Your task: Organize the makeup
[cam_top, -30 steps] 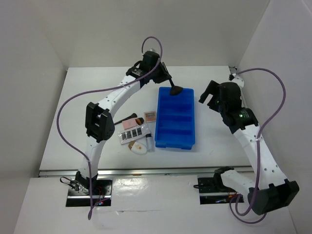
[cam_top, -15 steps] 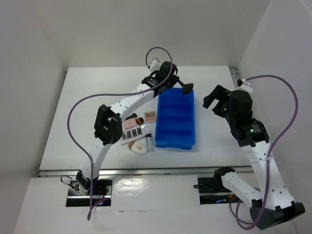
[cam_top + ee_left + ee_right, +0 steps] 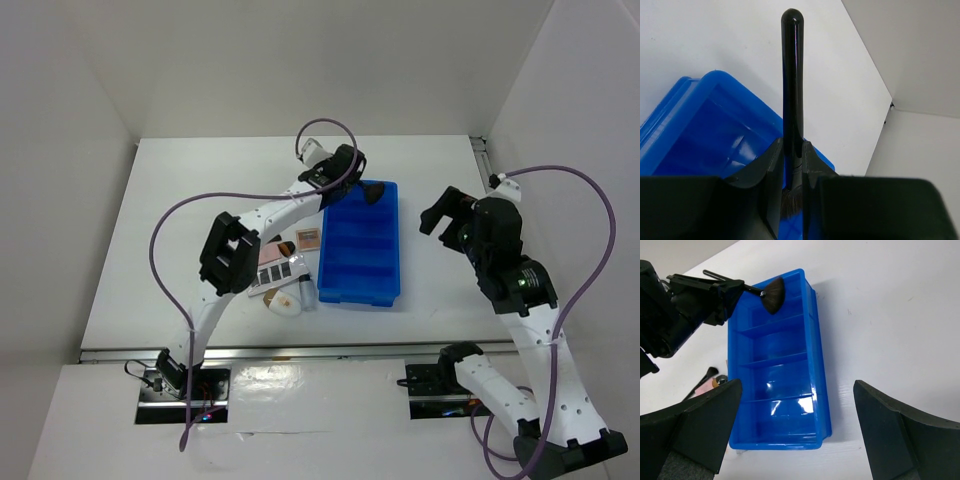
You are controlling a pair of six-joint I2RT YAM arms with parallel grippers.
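My left gripper (image 3: pixel 352 182) is shut on a black fan brush (image 3: pixel 791 75), whose dark bristle head (image 3: pixel 774 294) hangs over the far compartment of the blue divided tray (image 3: pixel 398 250). The handle sticks out past the fingers (image 3: pixel 771 165). The rest of the makeup lies left of the tray: a brown compact (image 3: pixel 309 238), a pink compact (image 3: pixel 270 253), a white strip palette (image 3: pixel 278 273), a white-tan oval (image 3: pixel 282 301) and a small white tube (image 3: pixel 305 291). My right gripper (image 3: pixel 441 210) hovers open to the right of the tray, holding nothing.
All the tray compartments (image 3: pixel 772 385) that I can see hold nothing. Another black brush (image 3: pixel 705 377) lies on the table left of the tray. White walls close in the table at the back and on both sides.
The left gripper has lowered the brush over the tray's far compartment. The right arm has drifted slightly right.
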